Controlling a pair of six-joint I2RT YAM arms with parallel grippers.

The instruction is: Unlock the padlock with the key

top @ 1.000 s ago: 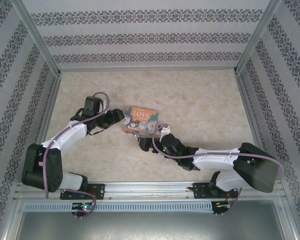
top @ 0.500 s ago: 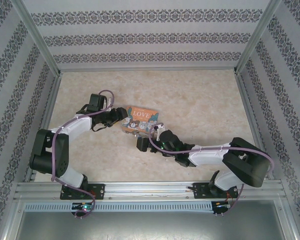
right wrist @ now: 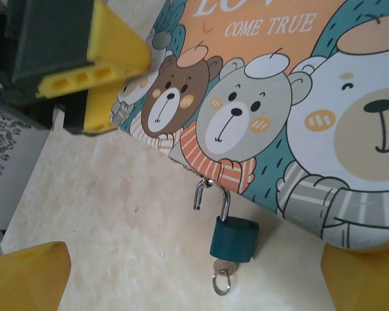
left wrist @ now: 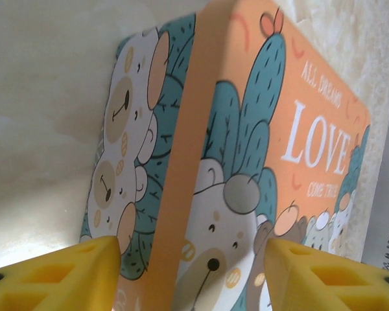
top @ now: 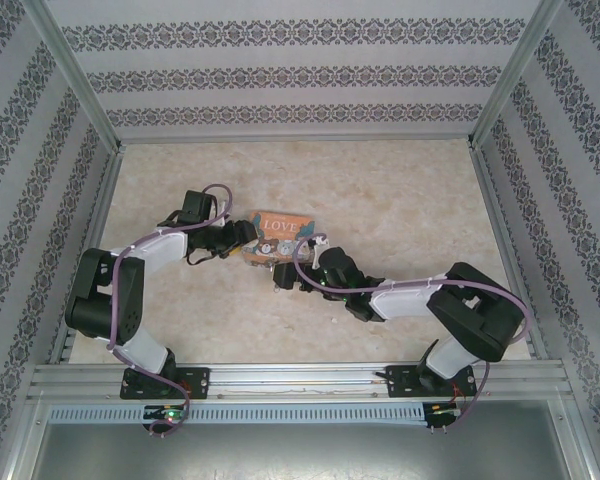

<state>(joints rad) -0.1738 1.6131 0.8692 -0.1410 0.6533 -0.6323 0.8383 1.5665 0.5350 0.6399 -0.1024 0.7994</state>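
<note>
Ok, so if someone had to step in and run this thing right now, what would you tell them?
Left gripper: fingers straddle one end of the LOVE tin; I cannot tell whether they pinch it.
Right gripper: wide open, empty, facing the padlock.
Things: the padlock lies on the table with its shackle at the tin's edge; the key sits in its keyhole.
Done: key inserted; one shackle leg looks free of the body, so it seems unlocked.
Left: check that the shackle is really free; if not, turn the key.
</note>
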